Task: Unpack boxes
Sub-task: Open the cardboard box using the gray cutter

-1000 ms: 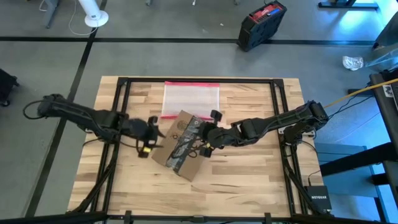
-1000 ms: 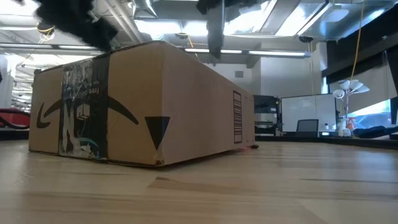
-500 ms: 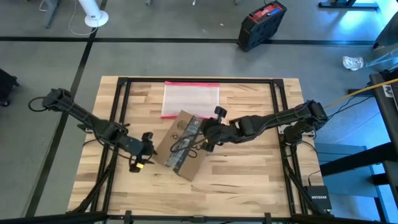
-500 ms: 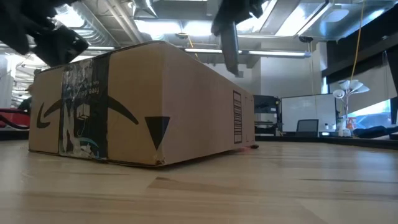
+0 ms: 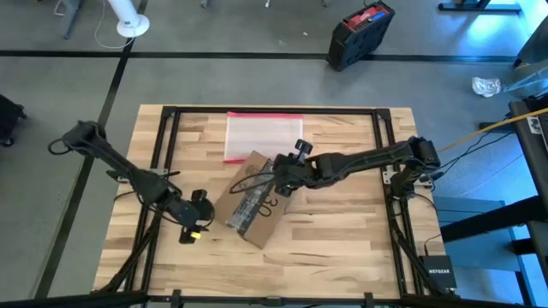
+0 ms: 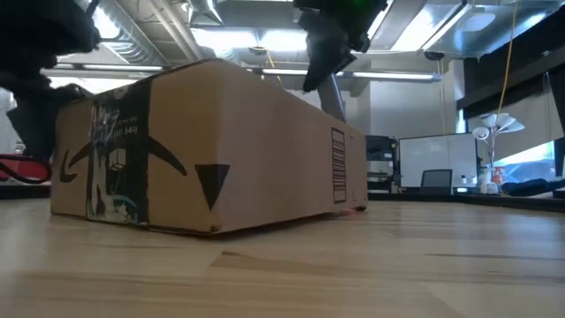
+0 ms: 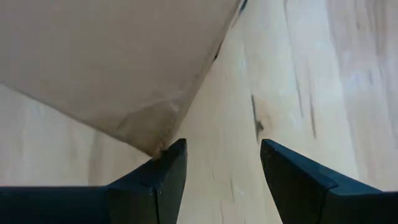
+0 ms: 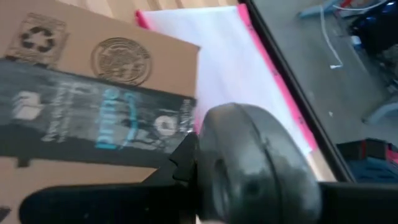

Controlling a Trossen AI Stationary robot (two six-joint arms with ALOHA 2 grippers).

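Note:
The brown cardboard box (image 5: 253,198) lies flat on the table, its black printed tape strip on top (image 8: 74,118) and running down its end face (image 6: 119,159). My left gripper (image 5: 195,227) is low at the box's near-left side. It is open, with a bottom corner of the box (image 7: 163,147) just ahead of one finger (image 7: 171,163). My right gripper (image 5: 278,178) hovers over the far end of the box's top (image 6: 331,40). A rounded grey tool, held between its fingers, shows in the right wrist view. My left gripper comes slanting down at the box's bottom corner (image 7: 163,147) from the table's near-left side. One finger stands right at that corner, the other over bare wood. Whether the finger touches the cardboard I cannot tell. The box rests flat on the table.
A clear plastic pouch with a pink-red edge (image 5: 263,134) lies on the table just beyond the box. A black and red case (image 5: 360,32) stands on the floor past the far edge. Bare wood stretches to the near and right sides (image 5: 342,231).
My left gripper has gone down and toward the table's near edge, ending beside the box's near-left corner. My right gripper has moved a little toward the far side over the box's top. The box has turned slightly on the table.

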